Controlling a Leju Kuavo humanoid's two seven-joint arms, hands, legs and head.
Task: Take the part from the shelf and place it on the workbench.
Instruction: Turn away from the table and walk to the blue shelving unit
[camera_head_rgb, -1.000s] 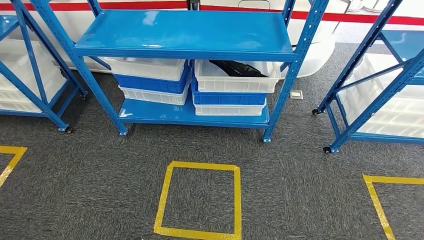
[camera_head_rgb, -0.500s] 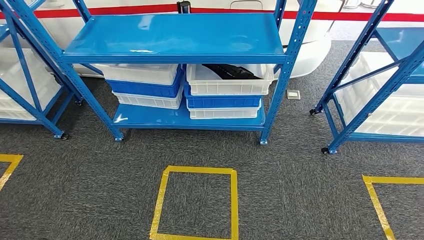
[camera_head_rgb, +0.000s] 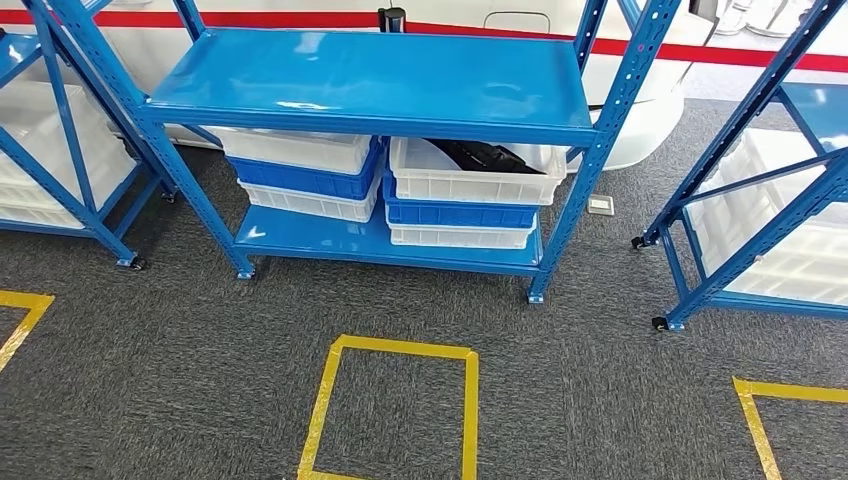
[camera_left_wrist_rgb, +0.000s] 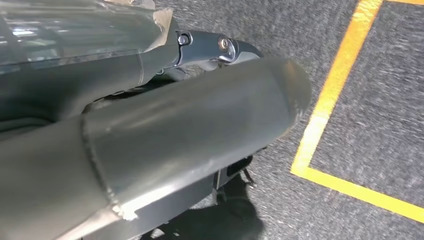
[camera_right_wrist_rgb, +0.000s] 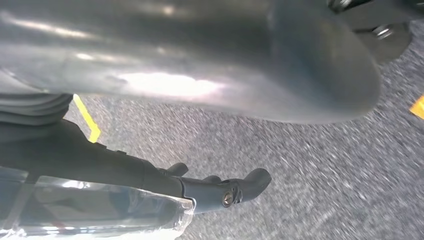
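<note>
Part (camera_head_rgb: 487, 157) sits in white bin (camera_head_rgb: 470, 180) on shelf (camera_head_rgb: 380, 80), well ahead of both hands; approach step. Left hand (camera_left_wrist_rgb: 165, 145), right hand (camera_right_wrist_rgb: 200, 75): fingers open.

Grey carpet floor (camera_head_rgb: 150, 350), short pile. Yellow tape square (camera_head_rgb: 395, 410) marked on it, central; part of a second tape outline (camera_head_rgb: 760, 420) to the right and a third tape corner (camera_head_rgb: 20, 315) at the left edge. Small white floor plate (camera_head_rgb: 600, 205) on the carpet near the back. White wall panel (camera_head_rgb: 640, 110) behind, curved at its lower edge, with a red stripe (camera_head_rgb: 280, 18) running across it.
</note>
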